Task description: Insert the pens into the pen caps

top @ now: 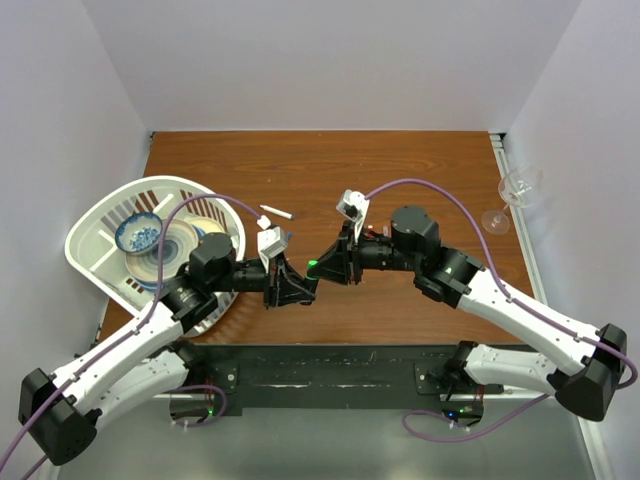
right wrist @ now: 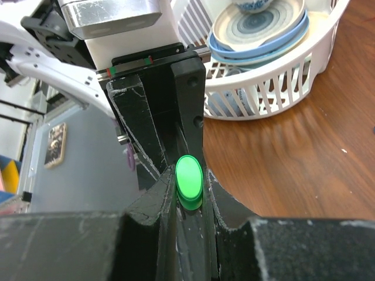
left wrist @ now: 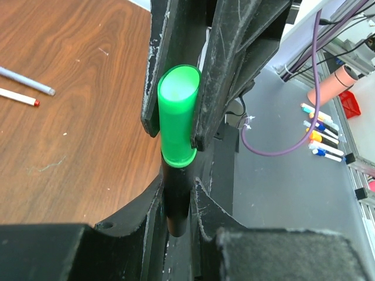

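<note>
While both arms meet nose to nose over the middle of the table (top: 420, 170), the black marker (left wrist: 177, 205) and green cap (left wrist: 178, 111) sit joined between them.

Left gripper (left wrist: 177, 190): clenched on the black marker. Left wrist view shows both fingers pressed to the barrel's sides, the barrel standing up out of the jaws.

Right gripper (right wrist: 189, 188): grasping the green cap. Right wrist view shows the cap's closed end poking out between its own fingers. Left wrist view shows those same fingers flanking the cap, touching it on both sides.

Cap and marker: the cap's flared open rim sits over the top of the barrel, in line with it. No green tip visible, only black barrel below the rim. How deep the cap is seated, cannot tell.

Thin pens: two lie flat on the bare wood, well apart from the grippers, roughly parallel and just beside each other. One is greyish (left wrist: 28, 81); the other is white with a red end (left wrist: 19, 97). Overhead view shows one white pen on the wood beyond the left gripper.

Other items: white slatted basket (top: 150, 183) at the table's left edge, holding stacked plates and a blue-patterned bowl (top: 138, 235). Clear wine glass (top: 515, 190) stands upright at the far right edge
</note>
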